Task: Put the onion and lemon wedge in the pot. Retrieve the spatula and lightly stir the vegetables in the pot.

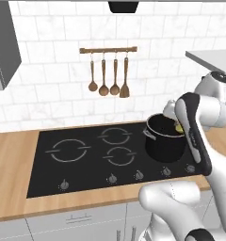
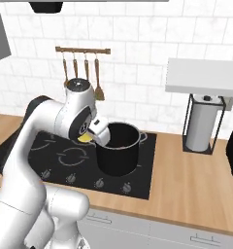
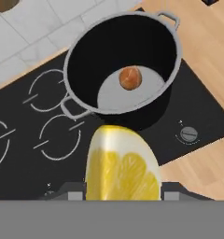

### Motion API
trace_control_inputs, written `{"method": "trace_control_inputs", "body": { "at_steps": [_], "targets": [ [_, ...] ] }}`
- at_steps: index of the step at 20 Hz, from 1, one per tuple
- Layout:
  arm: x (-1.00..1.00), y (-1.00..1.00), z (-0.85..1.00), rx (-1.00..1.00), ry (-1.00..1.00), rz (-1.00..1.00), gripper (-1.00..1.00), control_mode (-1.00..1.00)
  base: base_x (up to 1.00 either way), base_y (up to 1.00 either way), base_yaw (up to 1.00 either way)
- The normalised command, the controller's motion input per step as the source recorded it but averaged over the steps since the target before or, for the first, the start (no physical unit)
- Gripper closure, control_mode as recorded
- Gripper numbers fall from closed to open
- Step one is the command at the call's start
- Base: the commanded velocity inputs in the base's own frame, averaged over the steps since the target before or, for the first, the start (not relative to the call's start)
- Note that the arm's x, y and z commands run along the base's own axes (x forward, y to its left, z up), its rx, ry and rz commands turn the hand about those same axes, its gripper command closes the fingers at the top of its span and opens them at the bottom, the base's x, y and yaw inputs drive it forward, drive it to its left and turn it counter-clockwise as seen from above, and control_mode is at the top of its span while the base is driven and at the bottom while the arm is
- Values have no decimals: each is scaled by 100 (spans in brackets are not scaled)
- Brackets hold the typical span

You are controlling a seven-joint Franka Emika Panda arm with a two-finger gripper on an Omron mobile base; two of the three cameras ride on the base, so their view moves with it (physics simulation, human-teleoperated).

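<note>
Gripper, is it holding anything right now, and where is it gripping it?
Yes: the gripper holds the lemon wedge, pinched low on its two sides, cut face toward the camera, near the pot.

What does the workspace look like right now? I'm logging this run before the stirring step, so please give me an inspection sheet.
Surface: wooden counter with a black cooktop.
Job's things: pot on the cooktop's right side; onion lies inside it; lemon wedge held near the pot's rim; spatula hangs on the wall rail beside three wooden spoons.
Clutter: paper towel holder on the counter.
Grippers: gripper shut on the lemon wedge.
Cables: nothing seen.
Surroundings: white tiled wall, wall shelf.
</note>
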Motion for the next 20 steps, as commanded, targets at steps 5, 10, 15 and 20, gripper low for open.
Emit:
{"method": "trace_control_inputs", "body": {
  "at_steps": [5,10,15,20],
  "targets": [
    [100,-4,-7,-1,4,0,100,-100,0,0,0],
    [82,0,-20,-4,2,0,100,-100,0,0,0],
    [30,-20,-56,-8,0,0,100,-100,0,0,0],
    [3,-33,-52,-7,0,0,100,-100,0,0,0]
  ]
}}
